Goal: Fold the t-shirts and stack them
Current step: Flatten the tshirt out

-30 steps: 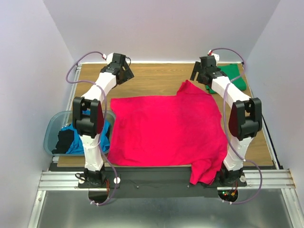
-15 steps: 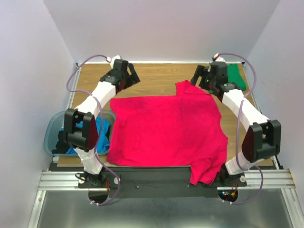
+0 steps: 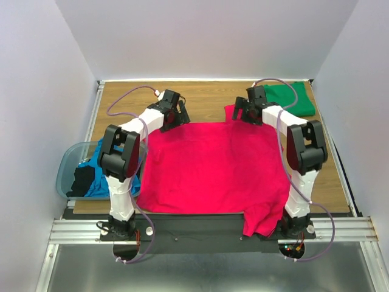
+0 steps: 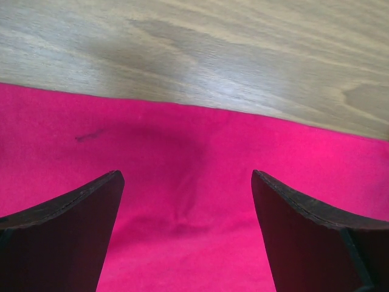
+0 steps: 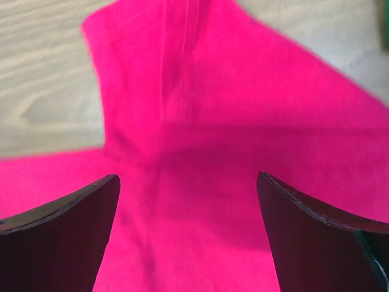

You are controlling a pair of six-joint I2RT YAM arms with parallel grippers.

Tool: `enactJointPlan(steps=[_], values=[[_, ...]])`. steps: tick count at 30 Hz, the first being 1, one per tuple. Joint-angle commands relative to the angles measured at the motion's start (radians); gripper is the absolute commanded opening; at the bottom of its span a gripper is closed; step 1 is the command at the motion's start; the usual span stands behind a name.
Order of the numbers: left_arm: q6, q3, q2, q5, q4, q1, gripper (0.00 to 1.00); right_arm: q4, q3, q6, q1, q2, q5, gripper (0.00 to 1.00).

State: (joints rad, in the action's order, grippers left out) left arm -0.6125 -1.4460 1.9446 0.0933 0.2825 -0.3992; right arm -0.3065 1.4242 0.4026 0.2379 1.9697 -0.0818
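Note:
The crimson-pink t-shirt lies spread flat across the middle of the wooden table. One corner of it hangs over the near edge by the right arm's base. My left gripper is open just above the shirt's far left edge; in the left wrist view pink cloth lies between the jaws with bare wood beyond. My right gripper is open over the far right sleeve; in the right wrist view the sleeve lies ahead. The green t-shirt lies folded at the far right. The blue t-shirt is in the tub.
A translucent grey-blue tub stands off the table's left side and also holds a black item. White walls close in the table on three sides. The arms' metal base rail runs along the near edge.
Both arms have swung inward and come down to the pink shirt's far edge, the left gripper onto its far left part, the right one onto the sleeve. The shirt has not visibly moved.

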Motion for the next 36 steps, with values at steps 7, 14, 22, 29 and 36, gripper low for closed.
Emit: enactJointPlan(steps=[7, 14, 22, 29, 36], values=[[0.014, -0.082, 0.134, 0.008, -0.006, 0.005, 0.98, -0.014, 0.243, -0.011, -0.044, 0.222, -0.072, 1.0], [0.026, -0.261, 0.278, -0.009, 0.024, 0.02, 0.98, -0.046, 0.396, -0.031, -0.08, 0.346, -0.047, 1.0], [0.083, -0.526, 0.425, -0.05, 0.093, 0.049, 0.98, -0.075, 0.651, -0.07, -0.098, 0.489, -0.05, 1.0], [0.111, -0.681, 0.516, -0.133, 0.109, 0.089, 0.98, -0.075, 0.821, -0.149, -0.106, 0.583, -0.05, 1.0], [0.155, -0.815, 0.501, -0.153, 0.13, 0.109, 0.99, -0.075, 0.84, -0.183, -0.106, 0.539, 0.01, 1.0]])
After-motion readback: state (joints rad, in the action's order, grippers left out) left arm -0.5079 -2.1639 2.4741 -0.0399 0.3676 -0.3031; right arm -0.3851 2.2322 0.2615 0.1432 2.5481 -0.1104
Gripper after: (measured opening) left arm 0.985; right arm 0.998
